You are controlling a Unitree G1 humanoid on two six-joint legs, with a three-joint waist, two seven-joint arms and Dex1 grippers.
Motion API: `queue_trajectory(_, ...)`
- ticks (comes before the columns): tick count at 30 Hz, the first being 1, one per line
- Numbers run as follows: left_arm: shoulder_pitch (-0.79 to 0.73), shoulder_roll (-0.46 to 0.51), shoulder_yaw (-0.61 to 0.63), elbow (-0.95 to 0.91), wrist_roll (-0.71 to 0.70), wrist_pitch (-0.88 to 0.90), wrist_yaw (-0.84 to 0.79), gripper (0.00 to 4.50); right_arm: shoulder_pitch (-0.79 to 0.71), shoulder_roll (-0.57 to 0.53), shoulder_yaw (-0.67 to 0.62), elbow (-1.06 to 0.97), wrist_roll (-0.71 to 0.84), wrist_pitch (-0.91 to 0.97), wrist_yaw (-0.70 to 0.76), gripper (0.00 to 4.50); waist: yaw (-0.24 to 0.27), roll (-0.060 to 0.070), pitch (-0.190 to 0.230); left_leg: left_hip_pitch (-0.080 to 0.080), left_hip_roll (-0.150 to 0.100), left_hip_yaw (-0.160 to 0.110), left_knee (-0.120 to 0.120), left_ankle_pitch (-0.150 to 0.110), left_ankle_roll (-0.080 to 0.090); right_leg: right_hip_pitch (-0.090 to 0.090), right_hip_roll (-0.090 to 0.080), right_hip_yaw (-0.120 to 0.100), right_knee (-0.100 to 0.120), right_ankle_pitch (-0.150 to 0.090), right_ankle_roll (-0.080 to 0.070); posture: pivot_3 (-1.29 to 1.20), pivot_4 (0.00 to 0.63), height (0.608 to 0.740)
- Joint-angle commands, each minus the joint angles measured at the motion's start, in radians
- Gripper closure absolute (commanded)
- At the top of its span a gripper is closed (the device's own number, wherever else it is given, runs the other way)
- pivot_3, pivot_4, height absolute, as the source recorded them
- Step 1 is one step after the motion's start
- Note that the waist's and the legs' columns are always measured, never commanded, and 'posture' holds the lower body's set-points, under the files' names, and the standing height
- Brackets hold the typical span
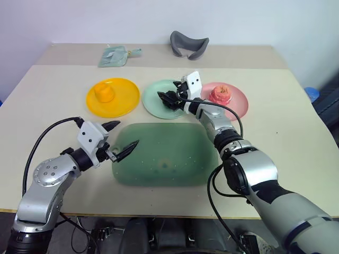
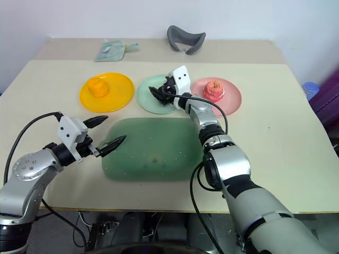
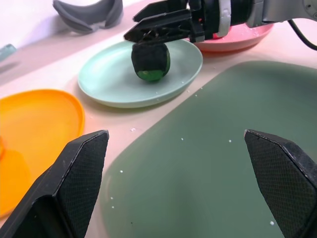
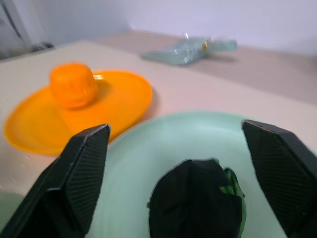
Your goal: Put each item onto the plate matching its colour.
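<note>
On the far left, the left gripper (image 1: 121,139) hovers level over the far-left corner of the large translucent green rounded-rectangle tray (image 1: 169,159), its two black textured fingers spread wide and holding nothing. Beyond it sits the glossy yellow-orange round plastic plate (image 1: 124,103), carrying the squat, ribbed yellow-orange toy fruit (image 1: 104,93), which sits upright. Next comes the smooth mint green round plate (image 3: 109,82), with the dark green-black lumpy ball (image 3: 150,61) resting on it; the ball is roughly round, with no clear long axis. The right gripper (image 3: 151,29) reaches over this plate just above the ball, fingers parted on either side, not pinching it. Furthest right, the pink round plate (image 1: 238,103) holds the pink-red toy apple (image 1: 220,94), stem dimple facing up.
</note>
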State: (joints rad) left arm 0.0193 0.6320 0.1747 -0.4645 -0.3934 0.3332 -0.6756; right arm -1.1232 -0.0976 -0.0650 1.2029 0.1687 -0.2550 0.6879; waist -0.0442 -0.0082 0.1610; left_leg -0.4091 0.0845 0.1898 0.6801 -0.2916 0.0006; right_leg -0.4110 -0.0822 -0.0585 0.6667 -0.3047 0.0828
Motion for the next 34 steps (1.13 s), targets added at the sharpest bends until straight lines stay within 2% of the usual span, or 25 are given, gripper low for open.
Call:
queue_trajectory(1,0.025,0.016,0.043,0.009,-0.017,-0.064,-0.055,0.00,0.129,-0.077,-0.026,-0.263,0.064,0.010,0.149,0.08,0.004,0.000,0.000,0.000,0.000,0.000,0.000,0.000,0.000,0.001,0.000,0.000,0.000,0.000,0.000,0.00,0.150,0.740)
queue_trajectory(5,0.044,0.015,0.063,0.047,-0.034,-0.077,-0.077,0.00,0.410,-0.198,-0.017,-0.726,0.116,0.196,0.190,0.08,0.016,0.000,0.000,0.000,0.000,-0.002,0.000,0.000,0.000,0.001,-0.001,-0.001,-0.001,0.000,0.000,0.00,0.150,0.740)
queue_trajectory(9,0.077,0.015,0.076,0.078,-0.017,-0.121,-0.104,0.00,0.755,-0.338,-0.121,-1.174,0.166,0.385,0.091,0.08,0.025,0.001,0.000,0.000,0.000,-0.001,0.000,0.000,0.000,0.000,-0.001,0.000,-0.001,0.000,0.000,0.00,0.150,0.740)
queue_trajectory(12,0.083,0.019,0.105,0.105,-0.040,-0.120,-0.118,0.00,0.991,-0.409,-0.220,-1.364,0.178,0.448,0.044,0.08,0.028,0.001,0.000,0.000,0.000,-0.001,0.000,0.000,0.000,0.001,-0.001,0.000,-0.001,0.000,0.000,0.00,0.150,0.740)
queue_trajectory(15,0.084,0.031,0.130,0.138,-0.058,-0.133,-0.150,0.00,1.138,-0.446,-0.289,-1.455,0.181,0.460,0.017,0.08,0.026,0.000,-0.001,0.001,0.000,-0.001,0.000,0.000,0.000,0.002,0.000,0.000,-0.001,0.000,0.000,0.00,0.150,0.740)
queue_trajectory(23,0.057,0.084,0.146,0.226,-0.085,-0.137,-0.251,0.00,1.242,-0.476,-0.336,-1.537,0.223,0.483,0.009,0.08,0.029,0.000,-0.001,0.002,0.000,-0.001,0.000,0.000,0.000,0.002,0.000,0.000,-0.001,0.000,0.000,0.00,0.150,0.740)
queue_trajectory(34,0.045,0.069,0.128,0.213,-0.095,-0.110,-0.249,0.00,1.278,-0.476,-0.339,-1.537,0.237,0.476,0.005,0.08,0.030,-0.001,-0.001,0.002,-0.001,-0.001,0.000,-0.001,0.001,0.003,0.000,0.000,-0.002,0.000,0.000,0.00,0.150,0.740)
